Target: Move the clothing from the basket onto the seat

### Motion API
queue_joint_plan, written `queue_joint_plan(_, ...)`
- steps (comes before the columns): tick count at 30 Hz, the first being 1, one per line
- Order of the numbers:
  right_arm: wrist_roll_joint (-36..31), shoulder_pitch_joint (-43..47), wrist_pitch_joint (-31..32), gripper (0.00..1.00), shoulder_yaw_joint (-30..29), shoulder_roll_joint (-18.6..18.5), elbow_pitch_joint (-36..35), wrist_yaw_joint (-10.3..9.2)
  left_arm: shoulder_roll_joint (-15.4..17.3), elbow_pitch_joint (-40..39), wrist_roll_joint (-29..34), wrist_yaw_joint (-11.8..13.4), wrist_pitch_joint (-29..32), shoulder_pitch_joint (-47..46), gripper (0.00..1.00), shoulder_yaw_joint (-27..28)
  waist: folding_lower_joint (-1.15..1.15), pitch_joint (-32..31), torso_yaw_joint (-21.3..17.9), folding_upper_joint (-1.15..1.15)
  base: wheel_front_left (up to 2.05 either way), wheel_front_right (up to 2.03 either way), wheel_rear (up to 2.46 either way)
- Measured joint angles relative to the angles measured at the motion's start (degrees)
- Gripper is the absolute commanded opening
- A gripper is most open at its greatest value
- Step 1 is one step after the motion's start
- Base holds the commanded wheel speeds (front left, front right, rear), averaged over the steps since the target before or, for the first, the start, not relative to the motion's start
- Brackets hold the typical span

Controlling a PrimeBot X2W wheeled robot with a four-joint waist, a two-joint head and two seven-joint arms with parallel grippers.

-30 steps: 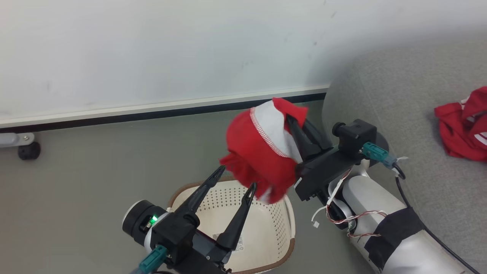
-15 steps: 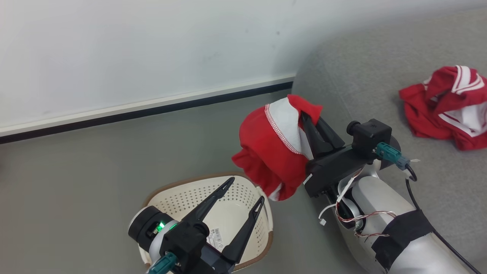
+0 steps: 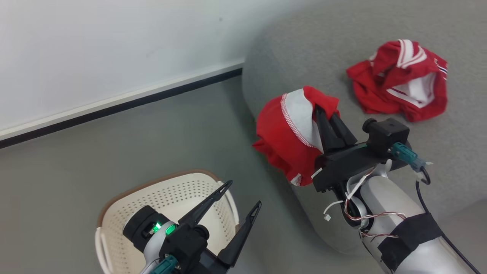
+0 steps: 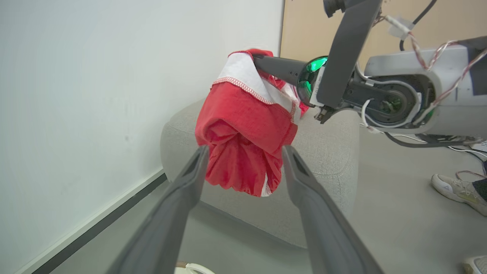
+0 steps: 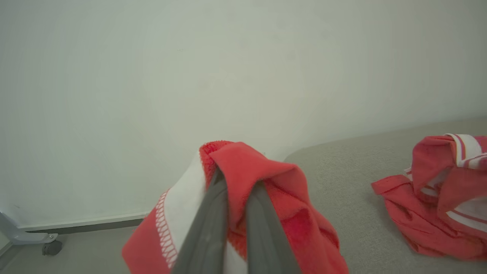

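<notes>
Clothing [image 3: 285,140]: two soft red lumps, both right of basket [image 3: 182,190], cream perforated plastic w/ brown woven rim, near left on floor. L gripper [image 3: 243,193] by it, fingers spread wide, empty. R gripper [image 3: 325,112] pinched tight on one lump, white zigzag-stitched trim, hanging by grey woven seat's [image 3: 304,57] left end. Other lump [image 3: 399,80], white-striped, lies crumpled farther right on seat. L wrist cam adds a person's pale shoe [image 4: 454,190].

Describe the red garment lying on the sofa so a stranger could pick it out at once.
Find the big grey sofa by the white wall. On its seat lies a crumpled red garment with white stripes. Unlike the other red garment, which hangs pinched in the right gripper, this one rests loose on the cushion.
</notes>
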Motion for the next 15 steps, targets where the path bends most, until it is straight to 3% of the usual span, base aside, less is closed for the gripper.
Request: queue_joint_plan(15,-0.6,3.9,0.0,0.0,-5.6,-1.2,-4.4,-1.6,1.5,-2.2,0.8,-0.2,2.3,-0.1,1.0,-1.8,0.0,3.3,-10.2,0.0,0.0,0.0,0.0)
